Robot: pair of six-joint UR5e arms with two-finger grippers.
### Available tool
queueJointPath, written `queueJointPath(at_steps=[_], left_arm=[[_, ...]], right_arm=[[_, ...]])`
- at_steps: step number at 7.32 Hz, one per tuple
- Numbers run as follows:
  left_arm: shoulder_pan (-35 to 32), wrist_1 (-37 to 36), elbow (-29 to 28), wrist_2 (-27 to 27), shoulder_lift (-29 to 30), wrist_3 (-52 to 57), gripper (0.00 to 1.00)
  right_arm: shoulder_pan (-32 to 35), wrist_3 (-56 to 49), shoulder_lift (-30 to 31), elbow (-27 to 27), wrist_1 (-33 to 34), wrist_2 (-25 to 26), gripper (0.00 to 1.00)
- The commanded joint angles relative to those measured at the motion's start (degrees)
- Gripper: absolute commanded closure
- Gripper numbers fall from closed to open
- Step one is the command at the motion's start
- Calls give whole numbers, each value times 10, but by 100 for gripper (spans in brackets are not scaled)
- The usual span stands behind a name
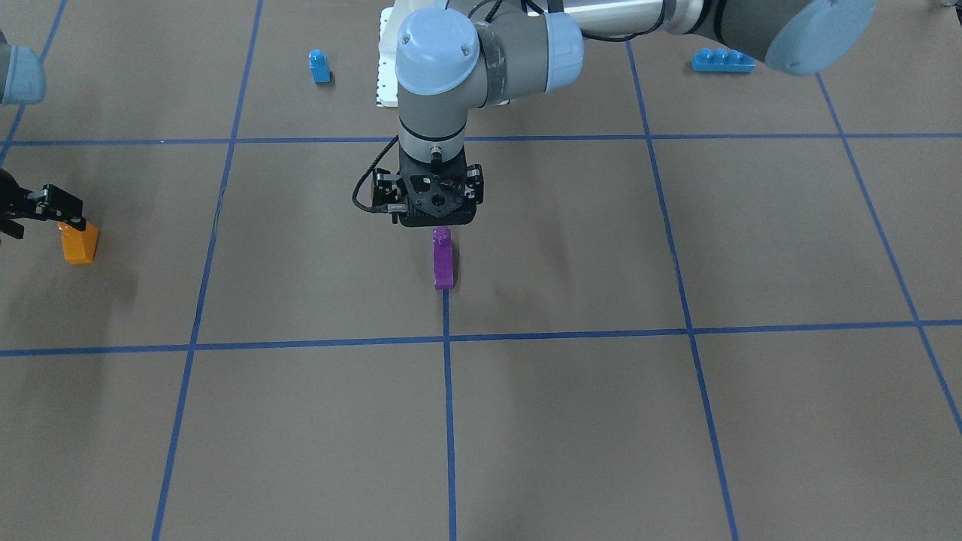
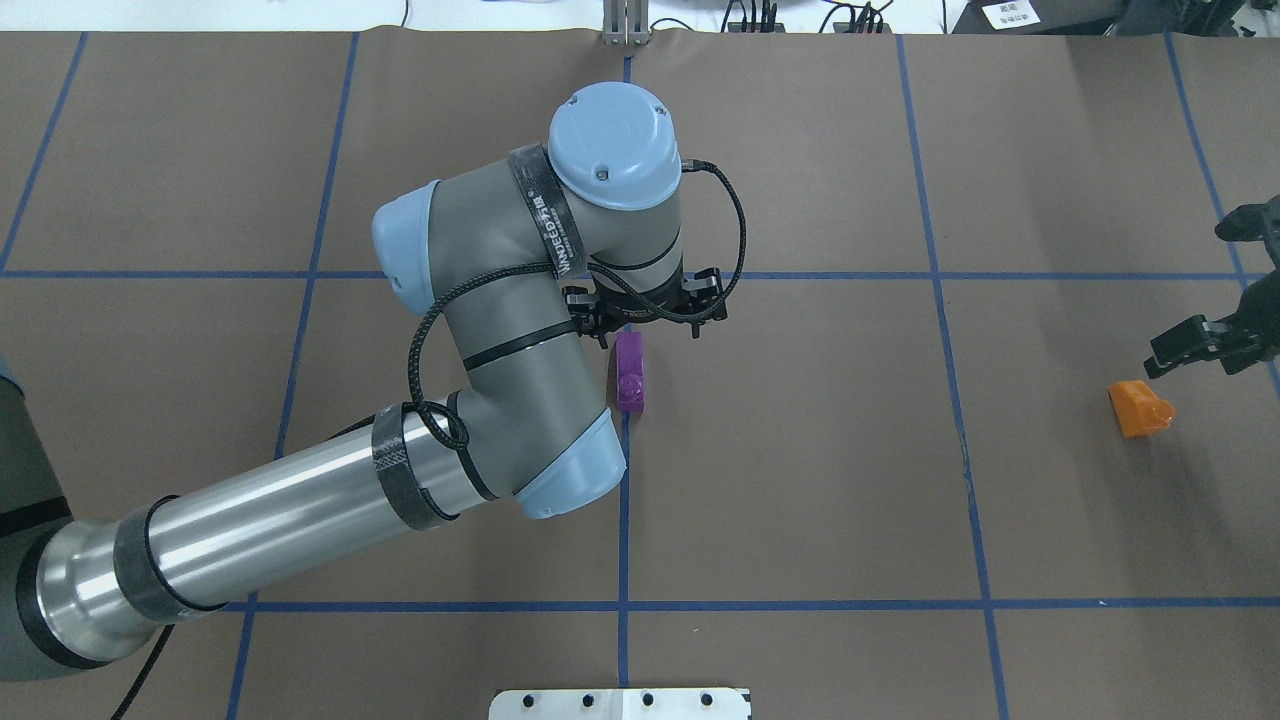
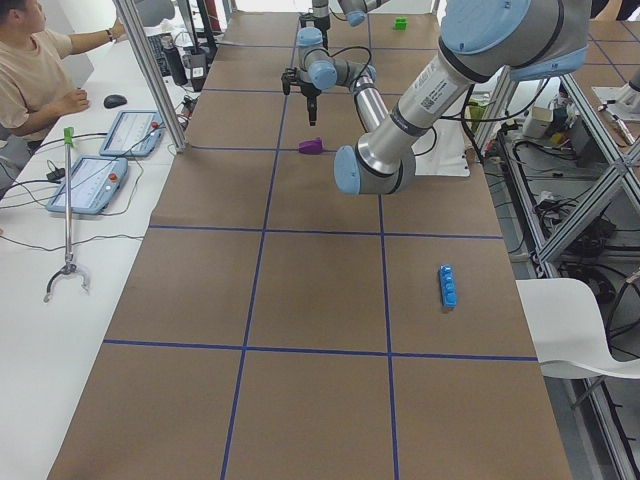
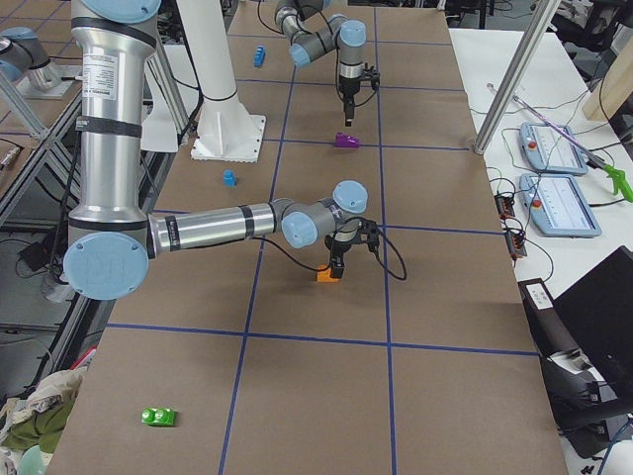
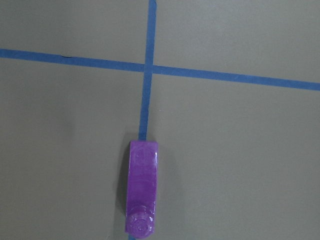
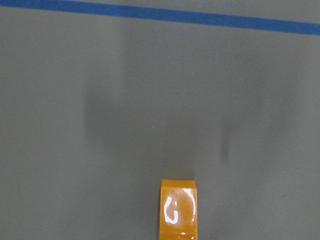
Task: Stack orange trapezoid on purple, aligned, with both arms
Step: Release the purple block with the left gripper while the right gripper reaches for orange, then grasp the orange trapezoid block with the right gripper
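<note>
The purple brick [image 2: 630, 372] lies on the table along a blue tape line at the centre; it also shows in the front view [image 1: 443, 261] and low in the left wrist view [image 5: 143, 192]. My left gripper [image 2: 645, 315] hangs well above its far end [image 1: 438, 218], looks open and holds nothing. The orange trapezoid [image 2: 1138, 408] rests on the table at the far right [image 1: 79, 244] and at the bottom of the right wrist view [image 6: 178, 210]. My right gripper [image 2: 1205, 295] looks open, with its fingers still above and beside the orange brick.
A small blue brick [image 1: 319, 66] and a long blue brick [image 1: 721, 60] lie near the white base plate [image 1: 387, 75]. A green brick [image 4: 158, 417] lies far off. An operator [image 3: 30, 70] sits at the side bench.
</note>
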State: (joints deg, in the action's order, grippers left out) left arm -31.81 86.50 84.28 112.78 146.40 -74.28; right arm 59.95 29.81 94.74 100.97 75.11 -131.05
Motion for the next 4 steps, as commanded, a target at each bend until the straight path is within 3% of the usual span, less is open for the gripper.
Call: queueJointPath(at_steps=[1,4], left_arm=[[3,1,-2,-2,-2,-7,0],[4,2,-1,-2,-10,-7,0]], right_arm=[[-26,0,0,-3,0,8,1],[-44,-15,4,-10,0,33,7]])
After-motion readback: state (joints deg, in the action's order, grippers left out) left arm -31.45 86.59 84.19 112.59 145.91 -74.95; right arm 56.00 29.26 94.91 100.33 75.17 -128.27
